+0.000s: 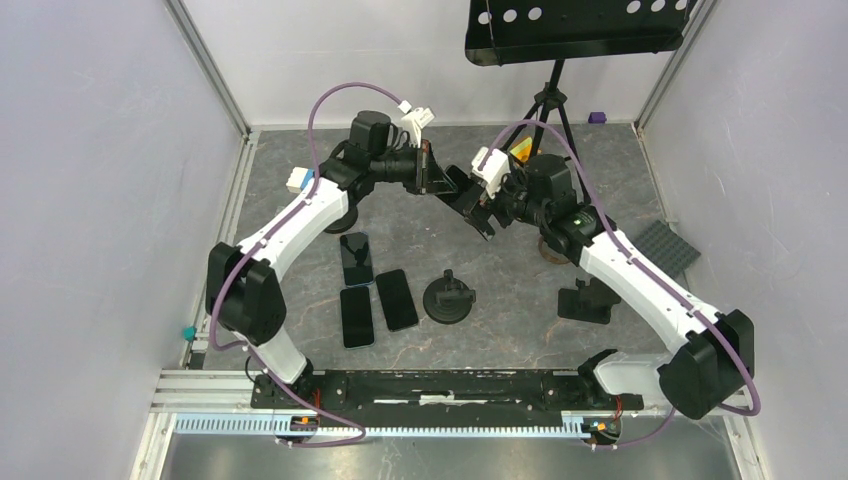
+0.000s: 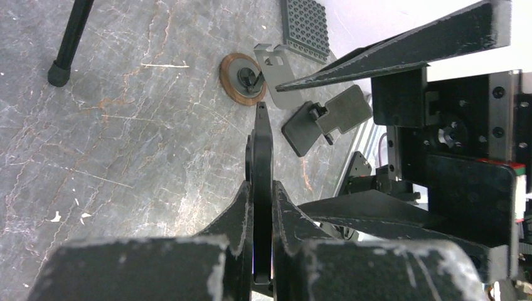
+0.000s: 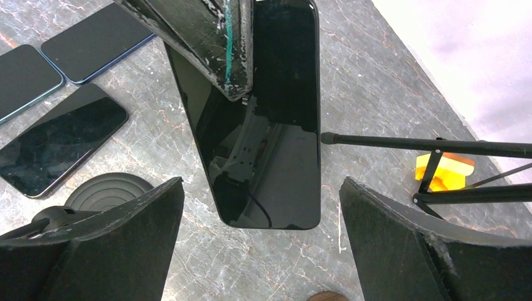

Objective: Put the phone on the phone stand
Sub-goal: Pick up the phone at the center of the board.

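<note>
My left gripper (image 2: 262, 207) is shut on a black phone (image 2: 261, 150), seen edge-on and sticking out past the fingertips above the table. In the right wrist view the phone (image 3: 263, 125) hangs screen-on, its lower end free, with a left finger (image 3: 213, 44) on its upper part. My right gripper (image 3: 261, 182) is open, its two fingers standing wide on either side of the phone's end without touching it. From above, both grippers (image 1: 447, 180) (image 1: 487, 200) meet mid-table at the phone (image 1: 470, 207). A black folding phone stand (image 1: 585, 300) sits right; a round black stand (image 1: 449, 298) sits centre.
Three more phones (image 1: 356, 258) (image 1: 356, 316) (image 1: 396, 298) lie flat at left of centre. A tripod (image 1: 545, 110) with a black tray stands at the back, a yellow block (image 1: 521, 150) near its feet. A grey studded plate (image 1: 665, 248) lies right. A grey bracket stand (image 2: 276, 69) and wooden disc (image 2: 241, 78) lie nearby.
</note>
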Robot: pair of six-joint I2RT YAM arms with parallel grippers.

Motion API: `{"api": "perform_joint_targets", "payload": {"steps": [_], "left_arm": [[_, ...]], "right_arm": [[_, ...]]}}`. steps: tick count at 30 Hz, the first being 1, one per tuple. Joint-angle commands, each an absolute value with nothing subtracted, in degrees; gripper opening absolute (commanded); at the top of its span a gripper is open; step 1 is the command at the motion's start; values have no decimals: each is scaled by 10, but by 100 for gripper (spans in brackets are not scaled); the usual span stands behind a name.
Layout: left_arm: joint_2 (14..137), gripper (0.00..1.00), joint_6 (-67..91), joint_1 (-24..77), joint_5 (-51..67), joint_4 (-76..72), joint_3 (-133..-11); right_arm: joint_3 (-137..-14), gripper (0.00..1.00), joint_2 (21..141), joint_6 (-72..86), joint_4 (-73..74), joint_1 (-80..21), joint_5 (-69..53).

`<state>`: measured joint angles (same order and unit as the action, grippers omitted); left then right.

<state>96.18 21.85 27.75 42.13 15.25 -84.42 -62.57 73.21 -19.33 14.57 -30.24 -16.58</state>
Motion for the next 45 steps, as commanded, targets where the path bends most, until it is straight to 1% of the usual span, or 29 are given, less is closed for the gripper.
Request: {"api": "perform_joint_targets", "payload": {"steps": [1,21,27,36,40,45], "left_arm": [[920,2,262,277,452,78,-833],[910,2,314,277,491,3,-791],[910,2,321,277,493,2,-788],[914,2,352,277,512,-41,-776],[909,2,301,277,509,-6,-785],[896,2,141,277,496,115,-826]], "right_arm": [[-642,98,736,-193,130,-308,-140],[-634,98,759,-201,131,-329,-132],[-631,98,753,-209,130,-330,-112],[-630,98,759,-216,131,-336,-98],[-633,98,756,-221,137,-337,-103],[-635,98,730,-234,156,-337,-134]]}}
